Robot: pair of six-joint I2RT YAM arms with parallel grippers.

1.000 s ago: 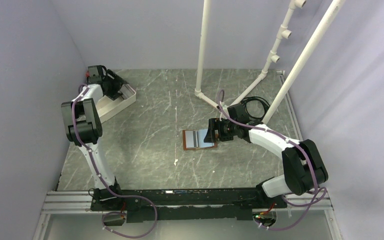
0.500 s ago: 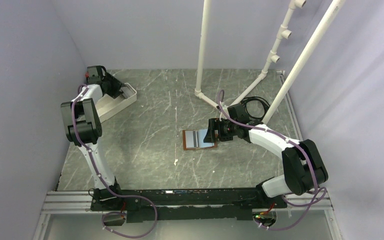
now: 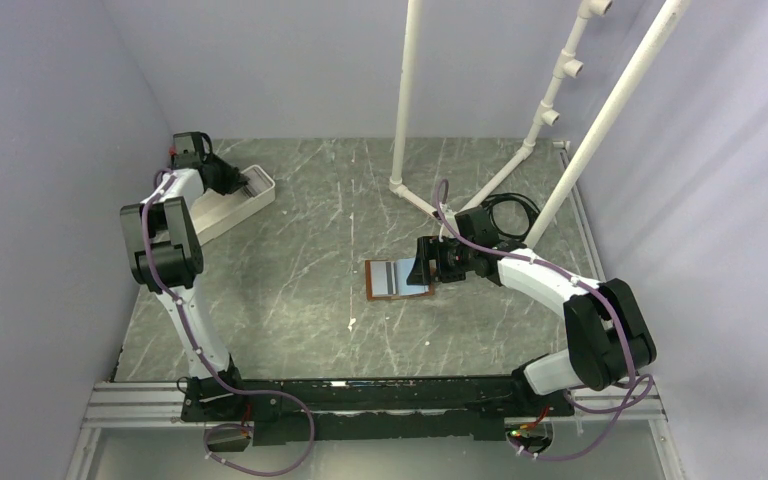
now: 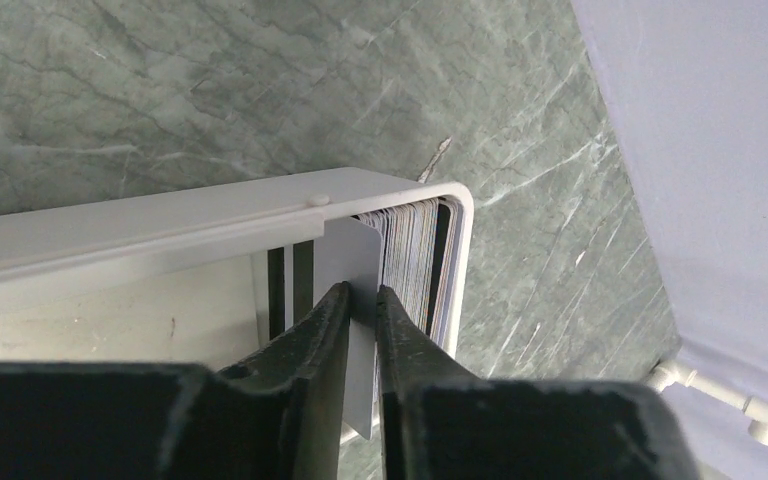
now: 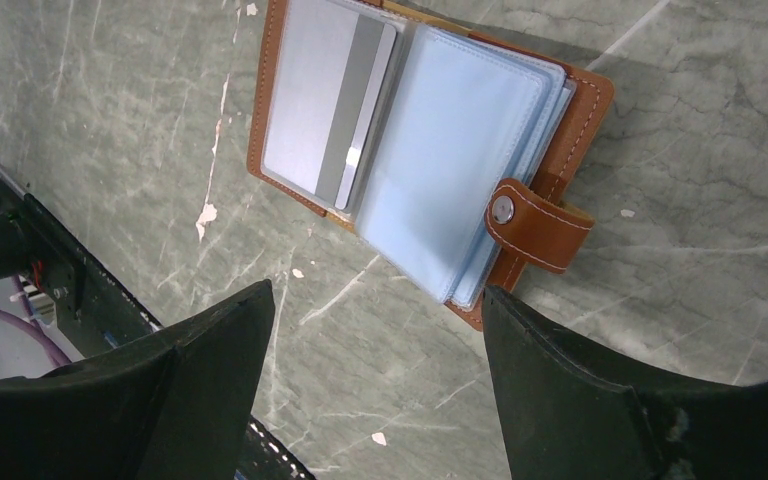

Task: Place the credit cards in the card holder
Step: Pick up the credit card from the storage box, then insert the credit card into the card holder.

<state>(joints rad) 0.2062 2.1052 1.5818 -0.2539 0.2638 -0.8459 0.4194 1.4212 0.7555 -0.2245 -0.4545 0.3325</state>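
The card holder (image 3: 397, 279) lies open mid-table, brown leather (image 5: 572, 120) with pale blue sleeves (image 5: 460, 150) and a strap tab (image 5: 535, 225). One grey credit card (image 5: 320, 100) sits in its left sleeve. My right gripper (image 5: 378, 288) hovers open just over the holder's near edge, holding nothing; it is at the holder's right side (image 3: 428, 262) in the top view. At the far left, my left gripper (image 4: 362, 295) reaches into the white tray (image 4: 160, 225) and is shut on a grey credit card (image 4: 350, 255) standing on edge. More credit cards (image 4: 415, 250) are stacked beside it.
The white tray (image 3: 250, 200) lies close to the left wall. White pipes (image 3: 405, 100) rise from the table behind the holder, with a slanted one (image 3: 610, 110) at the right. A black rail (image 3: 360, 395) runs along the near edge.
My left gripper has closed its jaws onto the grey card in the tray and shifted slightly. The right arm and the card holder have not moved.
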